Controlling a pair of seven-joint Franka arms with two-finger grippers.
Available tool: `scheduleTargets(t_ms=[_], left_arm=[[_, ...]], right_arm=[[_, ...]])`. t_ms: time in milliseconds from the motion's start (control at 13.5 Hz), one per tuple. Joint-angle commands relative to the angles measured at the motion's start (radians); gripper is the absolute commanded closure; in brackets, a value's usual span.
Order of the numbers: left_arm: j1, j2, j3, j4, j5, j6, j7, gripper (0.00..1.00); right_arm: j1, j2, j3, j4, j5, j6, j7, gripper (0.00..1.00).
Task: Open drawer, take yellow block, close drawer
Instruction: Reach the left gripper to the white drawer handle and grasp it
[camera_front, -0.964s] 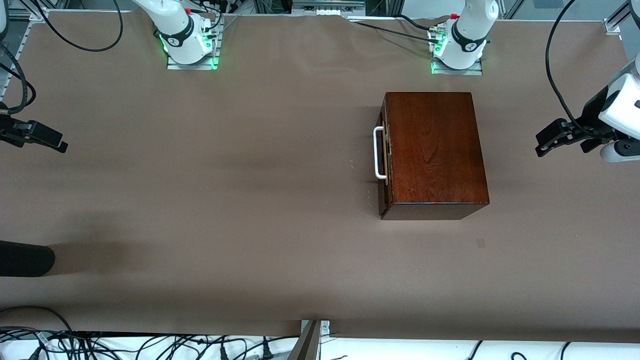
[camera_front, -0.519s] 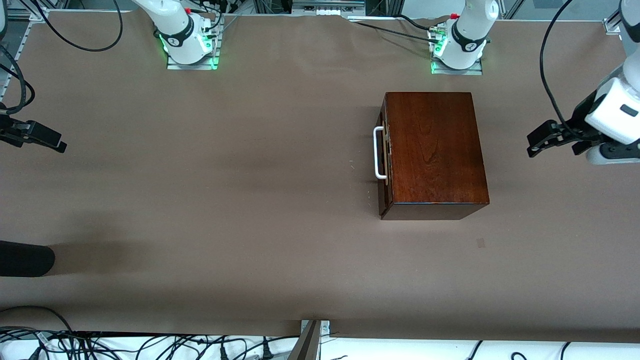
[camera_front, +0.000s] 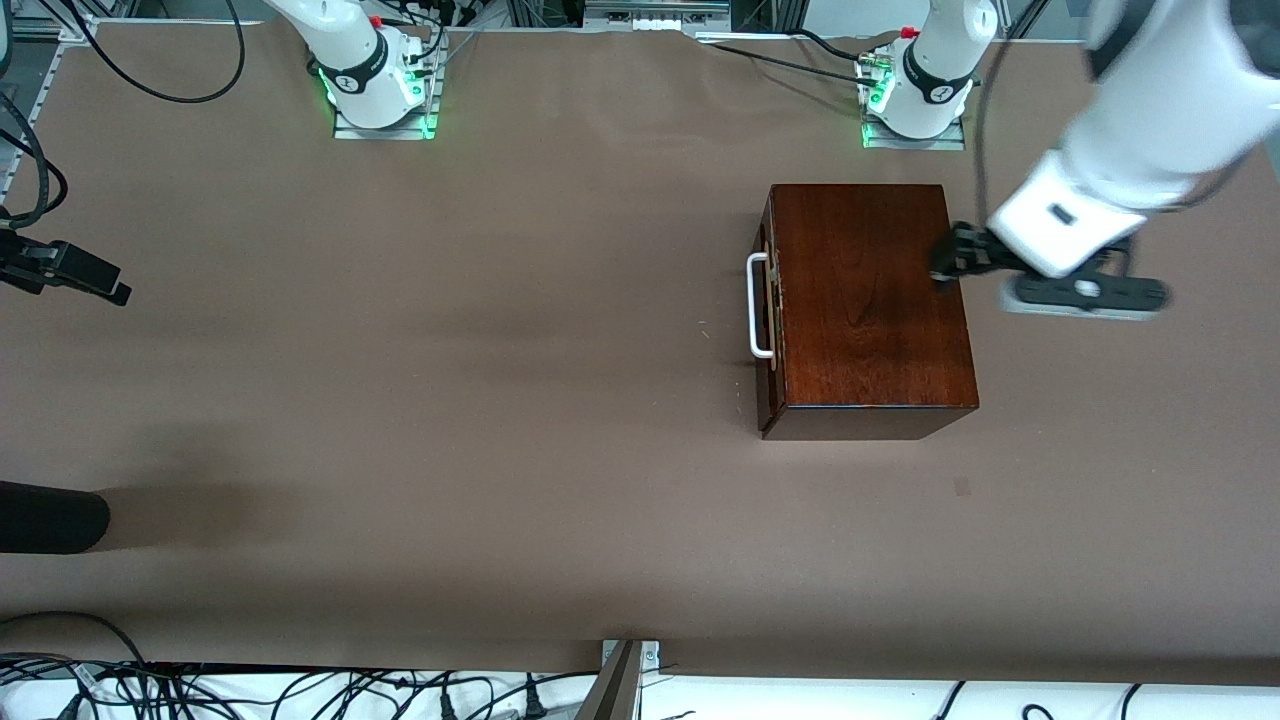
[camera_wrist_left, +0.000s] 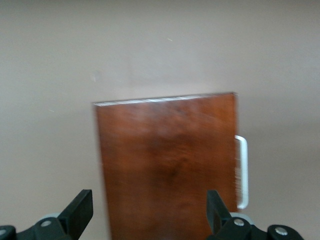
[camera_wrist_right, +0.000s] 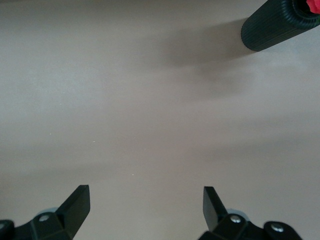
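drawer (camera_front: 768, 305) shut in box (camera_front: 865, 300), handle (camera_front: 757, 305) facing right arm's end, long axis toward front camera | yellow block unseen | left gripper (camera_front: 948, 262) released, over box, nearer | right gripper (camera_front: 95, 275) released, waits well apart

arms: white shells | fingers (camera_wrist_left: 80, 212): black | bases: green lights, black cables

A robotics lab: two arm bases (camera_front: 378, 80) bolted to a brown-covered table (camera_front: 450, 400), loose cables (camera_front: 300, 690) along its edge.
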Motion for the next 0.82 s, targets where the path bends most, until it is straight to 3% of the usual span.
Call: scheduleTargets(t_ms=[0, 445, 742], left_arm=[[-0.132, 0.063, 0.008, 0.025, 0.005, -0.018, -0.178, 0.0], [-0.35, 0.215, 0.012, 0.025, 0.021, -0.007, -0.402, 0.0], [-0.422, 0.295, 0.009, 0.017, 0.123, 0.064, -0.503, 0.0]], right_arm=[[-0.007, -0.002, 0.0, 0.013, 0.005, -0.009, -0.008, 0.0], [-0.007, -0.002, 0.0, 0.013, 0.005, -0.011, -0.008, 0.0], [-0.007, -0.002, -0.005, 0.013, 0.005, -0.011, -0.01, 0.0]])
